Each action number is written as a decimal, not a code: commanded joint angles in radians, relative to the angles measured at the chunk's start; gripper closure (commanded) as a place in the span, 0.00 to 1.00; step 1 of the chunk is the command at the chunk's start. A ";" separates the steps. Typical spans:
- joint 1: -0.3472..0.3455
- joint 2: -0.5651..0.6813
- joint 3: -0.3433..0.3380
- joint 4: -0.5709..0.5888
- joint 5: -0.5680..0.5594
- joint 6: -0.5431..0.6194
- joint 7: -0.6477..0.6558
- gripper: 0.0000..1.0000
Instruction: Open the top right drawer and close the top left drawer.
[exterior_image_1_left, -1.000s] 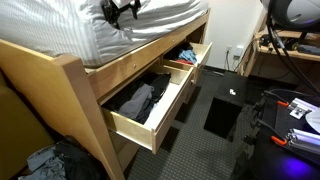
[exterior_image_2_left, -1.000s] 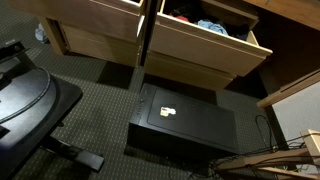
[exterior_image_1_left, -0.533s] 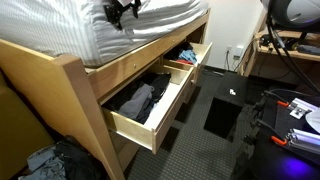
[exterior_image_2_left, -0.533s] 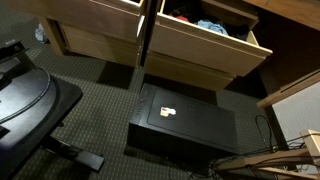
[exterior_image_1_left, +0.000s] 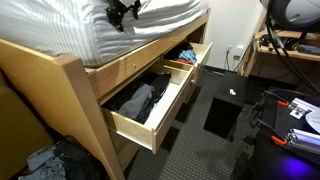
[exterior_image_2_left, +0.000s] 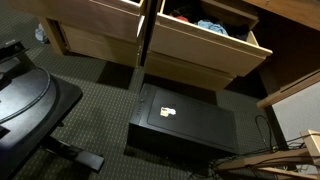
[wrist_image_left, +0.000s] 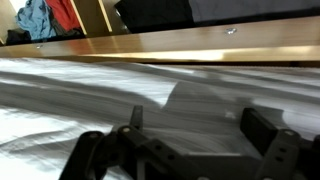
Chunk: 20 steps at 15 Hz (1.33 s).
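Over the grey-and-white striped mattress (exterior_image_1_left: 70, 30), the black claw (exterior_image_1_left: 122, 10) hovers just above the bed. In the wrist view its fingers (wrist_image_left: 262, 130) stand apart with nothing between them.

Below it, under the pine bed rail (wrist_image_left: 200, 42), the wide light pine drawer with dark grey and black clothes (exterior_image_1_left: 140, 102), the top left drawer, is pulled far out.

Further right, the smaller light pine drawer with orange-brown inner sides (exterior_image_1_left: 190, 57), the top right drawer, also stands open, with red and blue clothes inside (exterior_image_2_left: 205, 22).

The opening step looks done, so closing the top left drawer is in hand. The claw must drop off the mattress to that drawer's thick front panel (exterior_image_1_left: 152, 128) and push it squarely inward.
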 joint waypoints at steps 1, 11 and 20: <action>-0.048 0.025 0.058 -0.025 0.062 -0.003 -0.113 0.00; -0.002 0.048 0.029 -0.003 0.011 0.066 -0.226 0.00; 0.010 0.072 0.016 -0.011 -0.022 0.068 -0.320 0.00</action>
